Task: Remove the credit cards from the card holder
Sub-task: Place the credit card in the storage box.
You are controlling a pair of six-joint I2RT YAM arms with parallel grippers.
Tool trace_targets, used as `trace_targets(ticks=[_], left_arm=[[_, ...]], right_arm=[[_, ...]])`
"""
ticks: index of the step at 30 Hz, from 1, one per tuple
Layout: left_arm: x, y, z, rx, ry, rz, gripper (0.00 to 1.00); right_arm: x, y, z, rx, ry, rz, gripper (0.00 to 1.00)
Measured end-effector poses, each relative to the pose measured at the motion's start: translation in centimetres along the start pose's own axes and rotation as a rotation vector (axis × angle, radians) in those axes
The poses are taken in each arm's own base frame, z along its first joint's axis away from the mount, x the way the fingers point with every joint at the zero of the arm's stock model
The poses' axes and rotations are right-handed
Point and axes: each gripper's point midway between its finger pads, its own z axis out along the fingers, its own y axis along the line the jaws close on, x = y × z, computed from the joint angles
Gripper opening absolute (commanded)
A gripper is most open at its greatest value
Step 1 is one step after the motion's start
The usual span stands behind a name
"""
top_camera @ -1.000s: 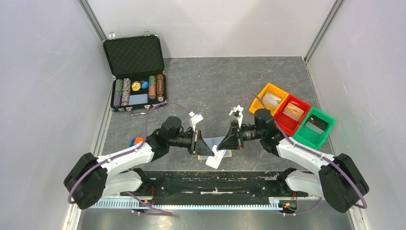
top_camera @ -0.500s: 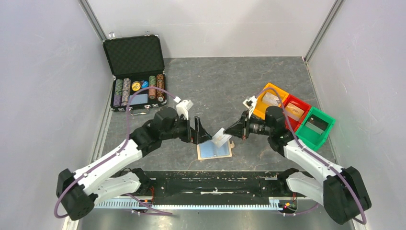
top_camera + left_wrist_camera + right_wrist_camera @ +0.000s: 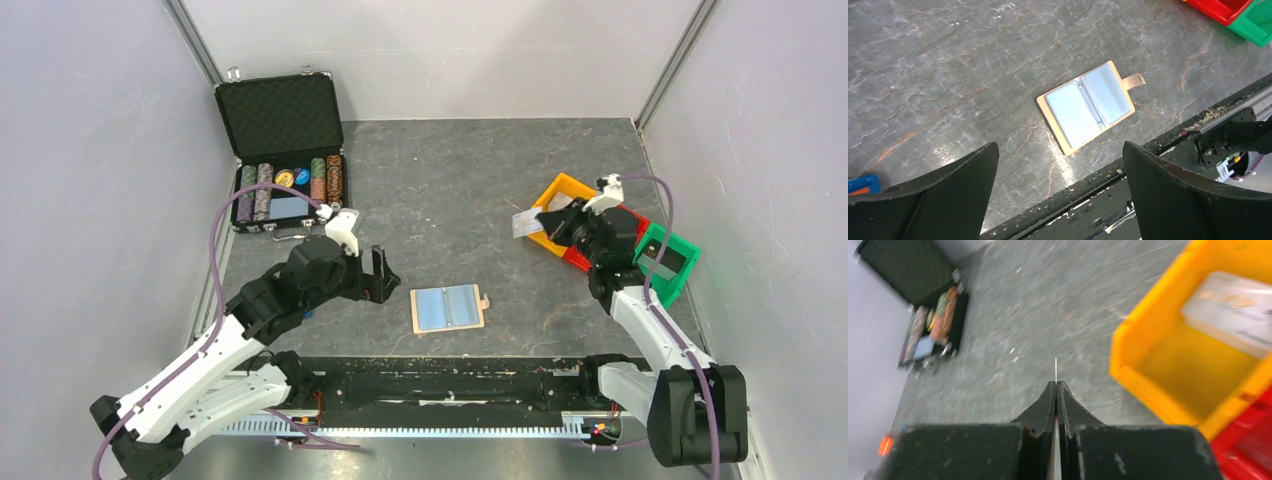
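Both arms on screen now. I see the left arm [image 3: 215, 350] and right arm [image 3: 650, 325] as white shells broken by fat black joints. A thin purple cable [image 3: 211, 255] trails off each one. Small white camera blocks [image 3: 342, 226] sit at the wrists. The left gripper [image 3: 383, 273] is all black, its fingers [image 3: 948, 200] matte, broad and curved. The right gripper [image 3: 1056, 386] is black too, with slim wedges flecked by pale specks. Down front there's a black base bar [image 3: 440, 385] and a white toothed strip [image 3: 400, 430].
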Motion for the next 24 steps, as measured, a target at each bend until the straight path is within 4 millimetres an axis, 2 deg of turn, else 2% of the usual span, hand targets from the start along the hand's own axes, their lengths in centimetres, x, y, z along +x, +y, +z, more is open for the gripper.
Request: trace_targets(ticks=[5,7,11,15,24], left_arm=[[-0.3,1.1,-1.7,-0.031,-0.055,0.004,1.0],[-0.5,1.4,-2.2,-0.04,-0.077,0.002,1.0],[-0.9,1.6,-3.0,-0.043,-0.112,-0.002,1.0],[-1.0,1.9,-3.4,-0.046,-0.133,-0.005,1.0],[-0.5,2.1,-3.4,-0.051,-0.121,-0.003,1.0]], right_arm=[[-3.2,-5.4,0.0,0.22,-0.149,0.104,0.0],[-3.9,-7.6,0.0,0.298,-0.19,0.155,0.0],[-4.3,-10.4,0.5,0.391,-0.224,0.226,0.0],[-4.6,-12.4,0.8,0.456,-0.261,0.28,0.0],[-5.8,-14.8,2.2,0.5,-0.333,0.376,0.0]])
